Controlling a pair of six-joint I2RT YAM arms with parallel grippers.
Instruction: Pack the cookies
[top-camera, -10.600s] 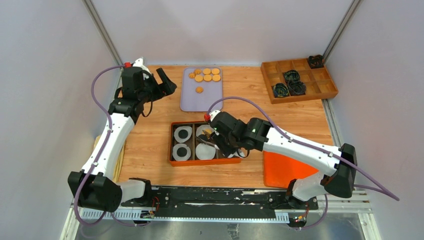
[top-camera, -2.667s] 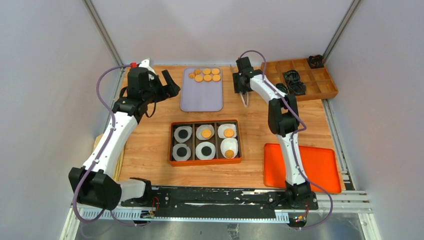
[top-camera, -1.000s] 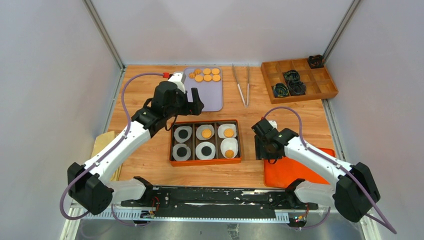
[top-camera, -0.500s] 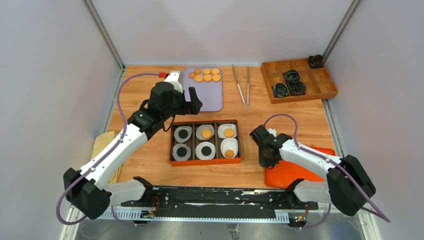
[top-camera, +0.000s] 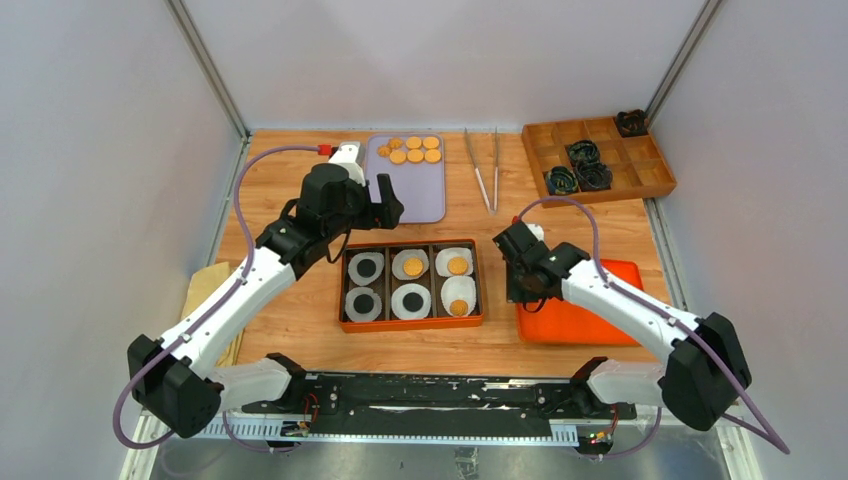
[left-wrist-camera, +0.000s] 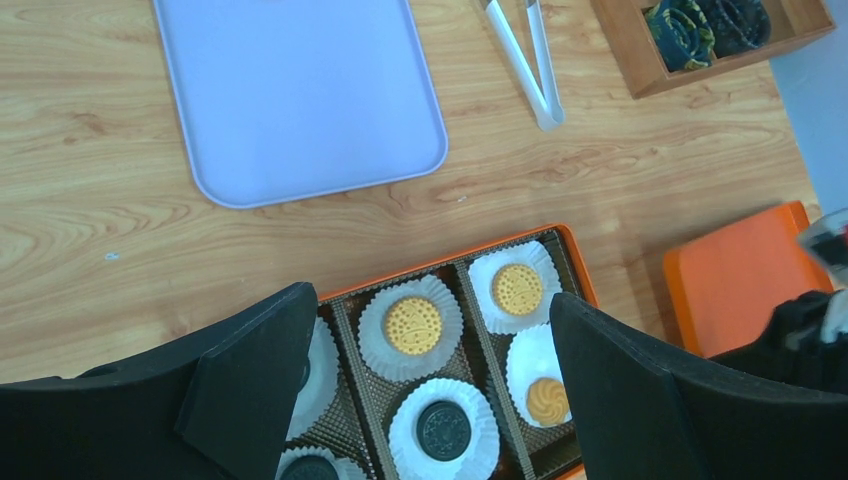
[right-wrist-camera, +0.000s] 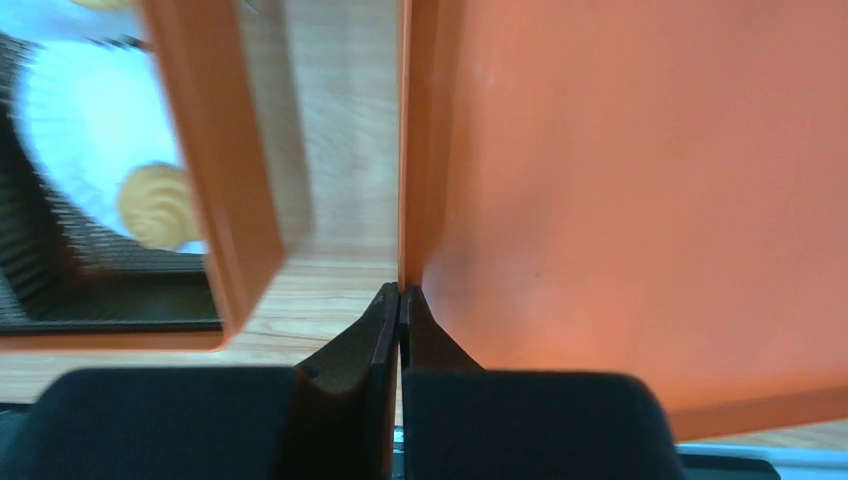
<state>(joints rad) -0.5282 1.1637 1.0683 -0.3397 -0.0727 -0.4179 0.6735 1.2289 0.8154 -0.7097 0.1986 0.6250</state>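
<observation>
The right hand (right-wrist-camera: 400, 300) is pinched tight on the left edge of the orange lid (right-wrist-camera: 620, 200), which is just right of the orange box (top-camera: 410, 325) on the wooden surface (top-camera: 300, 290). In the box, three golden cookies (top-camera: 458, 265) sit on white liners (top-camera: 458, 288) in the middle and right cells. The left hand (left-wrist-camera: 430, 310) hovers over the box's far side, spread wide. Further back, more cookies cluster at the far end of the lilac tray (top-camera: 420, 195), with tongs (top-camera: 485, 175) beside it.

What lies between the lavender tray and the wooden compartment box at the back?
A pair of metal tongs lies on the tabletop there, touching neither the lavender tray nor the wooden compartment box. The top external view shows it clearly.
</observation>
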